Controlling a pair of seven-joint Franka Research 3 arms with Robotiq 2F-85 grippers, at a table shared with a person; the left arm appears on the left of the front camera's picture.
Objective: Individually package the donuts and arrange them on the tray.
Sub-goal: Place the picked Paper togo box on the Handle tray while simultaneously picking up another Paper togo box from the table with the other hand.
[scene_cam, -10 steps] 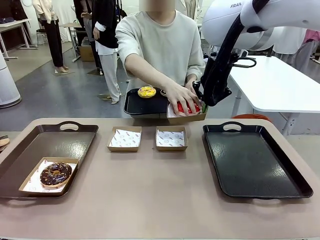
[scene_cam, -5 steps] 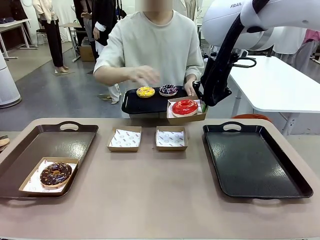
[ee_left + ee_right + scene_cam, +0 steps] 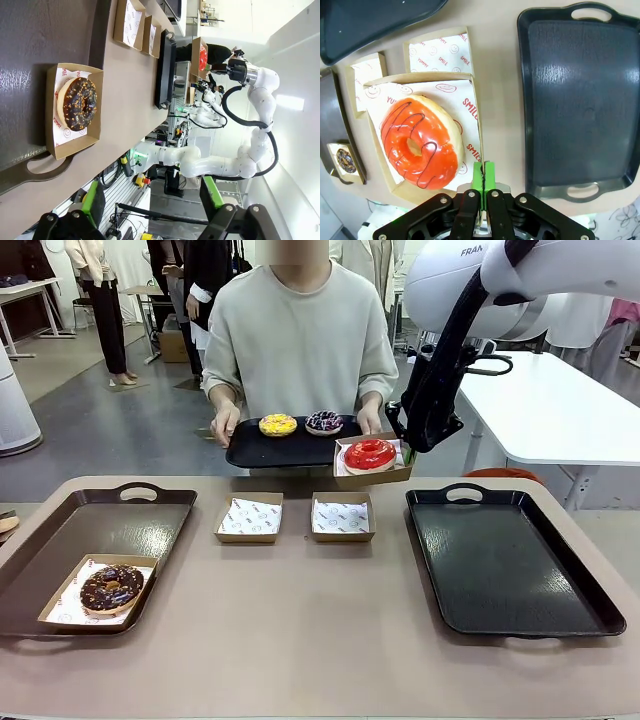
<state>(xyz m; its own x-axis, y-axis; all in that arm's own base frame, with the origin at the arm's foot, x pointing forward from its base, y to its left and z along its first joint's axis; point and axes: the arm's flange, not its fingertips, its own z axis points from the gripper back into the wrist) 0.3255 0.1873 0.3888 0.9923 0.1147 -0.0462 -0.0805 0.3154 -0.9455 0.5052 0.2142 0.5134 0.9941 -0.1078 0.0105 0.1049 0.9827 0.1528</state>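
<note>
**Box (image 3: pixel 375 477) with the red donut (image 3: pixel 370 453) is up in the air**

The right fingers (image 3: pixel 483 172) are shut tight on the side wall of the box, right next to the red donut. They hold it up over the far edge of the desk (image 3: pixel 320 640), a bit to the right of the middle. Just beside it, past the far edge, a person's hands (image 3: pixel 225 423) hold a small black tray (image 3: pixel 290 453). A yellow donut (image 3: pixel 278 425) and a purple donut (image 3: pixel 324 422) sit on it side by side.

The left fingers (image 3: pixel 95 202) are wide open with nothing in them, and they point nearly level, past the chocolate donut (image 3: pixel 111 588). That donut lies in a brown box (image 3: pixel 58 608) on the left tray (image 3: pixel 100 525), by the near left corner of the desk. An empty box (image 3: pixel 250 517) and a second empty box (image 3: pixel 342 517) stand close together near the middle of the far edge. The right tray (image 3: pixel 500 560) lies along the right edge.
</note>
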